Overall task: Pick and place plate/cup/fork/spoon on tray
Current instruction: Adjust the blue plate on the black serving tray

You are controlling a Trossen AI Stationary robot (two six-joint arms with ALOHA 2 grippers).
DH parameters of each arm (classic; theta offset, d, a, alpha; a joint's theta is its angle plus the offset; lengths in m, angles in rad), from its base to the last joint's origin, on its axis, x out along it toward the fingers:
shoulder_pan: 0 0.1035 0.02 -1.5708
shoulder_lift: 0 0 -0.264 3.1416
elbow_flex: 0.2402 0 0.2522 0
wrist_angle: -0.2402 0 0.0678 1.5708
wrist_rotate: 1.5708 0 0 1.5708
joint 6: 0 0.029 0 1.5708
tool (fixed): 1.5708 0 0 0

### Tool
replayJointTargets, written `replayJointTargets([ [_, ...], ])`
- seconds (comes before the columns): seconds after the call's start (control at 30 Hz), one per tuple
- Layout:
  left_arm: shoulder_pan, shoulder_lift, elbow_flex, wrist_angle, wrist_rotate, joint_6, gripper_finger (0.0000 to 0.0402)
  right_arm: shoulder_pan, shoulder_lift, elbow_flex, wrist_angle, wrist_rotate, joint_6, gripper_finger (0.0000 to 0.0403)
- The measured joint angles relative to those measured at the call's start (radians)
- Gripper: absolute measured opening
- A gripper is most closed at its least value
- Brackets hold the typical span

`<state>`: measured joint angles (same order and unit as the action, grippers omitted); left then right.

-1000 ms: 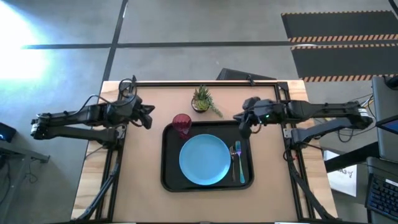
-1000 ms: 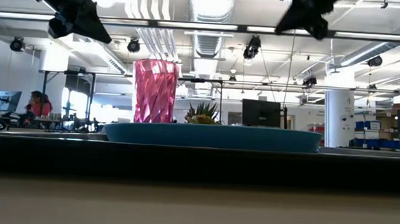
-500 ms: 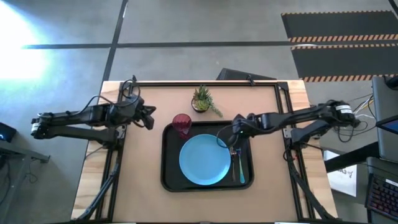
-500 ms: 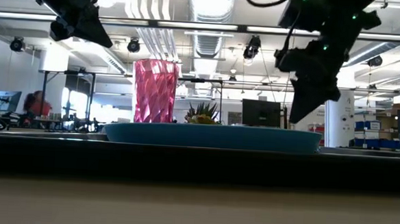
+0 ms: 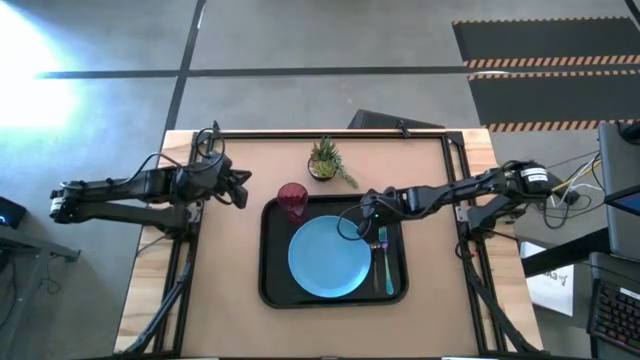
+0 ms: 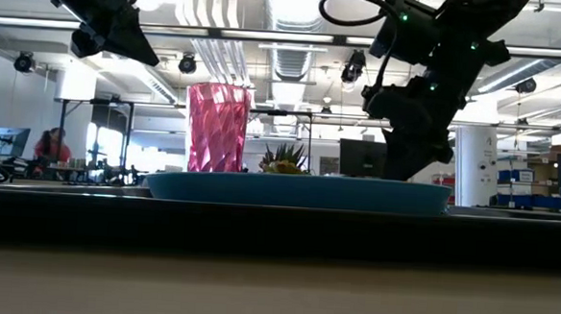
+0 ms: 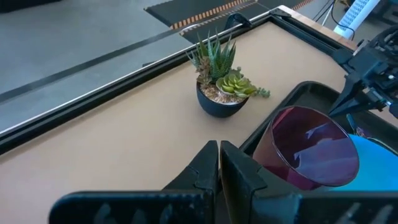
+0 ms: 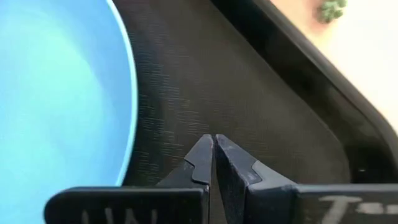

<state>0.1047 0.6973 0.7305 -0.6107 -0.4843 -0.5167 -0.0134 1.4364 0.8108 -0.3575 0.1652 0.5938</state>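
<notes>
The right gripper hangs low over the tray, at the plate's upper right edge, jaws together and holding nothing. The cup stands in the tray's top left corner; the fork lies right of the plate, beside the spoon. The left gripper waits over the table, jaws together, near the plant.

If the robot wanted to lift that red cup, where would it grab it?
Probably around the upright side wall of the cup, coming level from the open table side by the left gripper; the plate crowds its other side.
</notes>
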Motion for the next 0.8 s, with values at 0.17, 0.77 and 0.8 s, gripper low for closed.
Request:
replayJointTargets([
  [0.17,0.0,0.0,0.0,0.0,0.0,0.001,0.0,0.0,-0.001,0.0,0.014,-0.012,0.018,0.0008],
  [0.77,0.0,-0.002,-0.003,0.0,0.0,0.002,0.0,0.031,0.003,0.0,0.06,-0.037,0.064,0.0008],
  [0.8,0.0,-0.002,-0.003,0.0,0.0,0.002,0.0,0.035,0.003,0.0,0.061,-0.037,0.066,0.0008],
])
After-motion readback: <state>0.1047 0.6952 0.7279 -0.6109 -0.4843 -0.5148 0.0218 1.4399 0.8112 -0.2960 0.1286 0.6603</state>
